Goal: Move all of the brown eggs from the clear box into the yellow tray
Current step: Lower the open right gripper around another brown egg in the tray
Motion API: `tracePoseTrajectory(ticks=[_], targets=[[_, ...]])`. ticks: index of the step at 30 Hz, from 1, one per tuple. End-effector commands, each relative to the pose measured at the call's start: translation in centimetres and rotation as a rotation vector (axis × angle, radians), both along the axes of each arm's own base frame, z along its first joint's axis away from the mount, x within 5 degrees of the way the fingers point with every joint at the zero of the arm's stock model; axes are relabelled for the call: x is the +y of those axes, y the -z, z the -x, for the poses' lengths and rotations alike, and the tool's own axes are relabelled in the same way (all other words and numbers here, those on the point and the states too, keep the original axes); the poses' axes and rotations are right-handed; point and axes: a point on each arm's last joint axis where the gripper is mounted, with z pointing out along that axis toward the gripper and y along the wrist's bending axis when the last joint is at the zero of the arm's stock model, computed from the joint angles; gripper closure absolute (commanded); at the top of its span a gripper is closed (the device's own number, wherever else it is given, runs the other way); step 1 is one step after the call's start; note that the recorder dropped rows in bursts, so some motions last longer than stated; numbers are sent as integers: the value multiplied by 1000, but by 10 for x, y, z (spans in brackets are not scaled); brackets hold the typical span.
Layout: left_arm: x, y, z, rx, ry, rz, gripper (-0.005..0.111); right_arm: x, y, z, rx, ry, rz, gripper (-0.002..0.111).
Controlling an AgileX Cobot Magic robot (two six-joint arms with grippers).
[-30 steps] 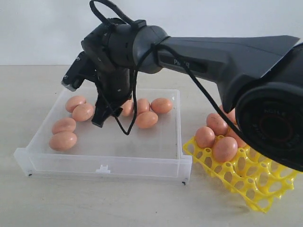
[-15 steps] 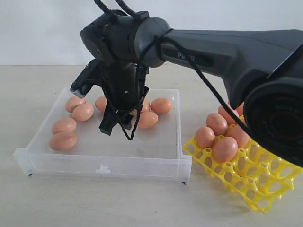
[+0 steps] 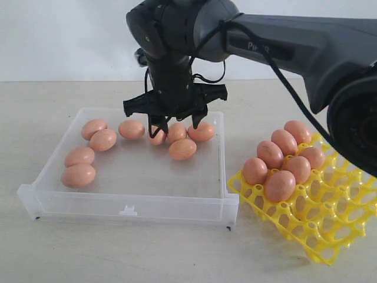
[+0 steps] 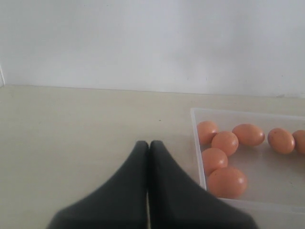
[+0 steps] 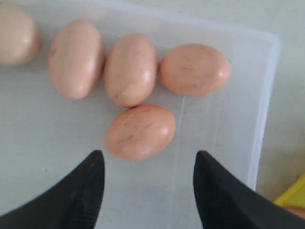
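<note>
So the clear box (image 3: pixel 88 203) sits just left of the yellow tray (image 3: pixel 321 233). The right gripper (image 3: pixel 177 125) hangs over the back of the box with its jaws half open, gripping nothing, and one of the brown eggs (image 3: pixel 182 149) lies just ahead of the gap. The left gripper (image 4: pixel 147 145) is pinched fully together on nothing, over the table (image 4: pixel 71 124) just outside the box. Nine eggs lie in the box, and others sit in the tray cups nearest it.
</note>
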Motion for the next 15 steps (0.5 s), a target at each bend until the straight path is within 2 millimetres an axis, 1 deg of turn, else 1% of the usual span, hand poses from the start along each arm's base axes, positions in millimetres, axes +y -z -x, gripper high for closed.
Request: tracePoseTrajectory(ticks=[1,4,6,12,15], targets=[[0,1,0,0,-1,-4,111,-5,-11,0,-17,284,-104,54],[0,1,0,0,-1,-4,111,-3,-8,3,16,392,-156,54],[0,1,0,0,-1,-4,111,-3,1,5,41,464,-177,54],[0,1,0,0,-1,-4,111,-8,37,13,84,540,-164,54],[0,1,0,0,-1,-4,111,-6,45,13,67,531,-208,54]])
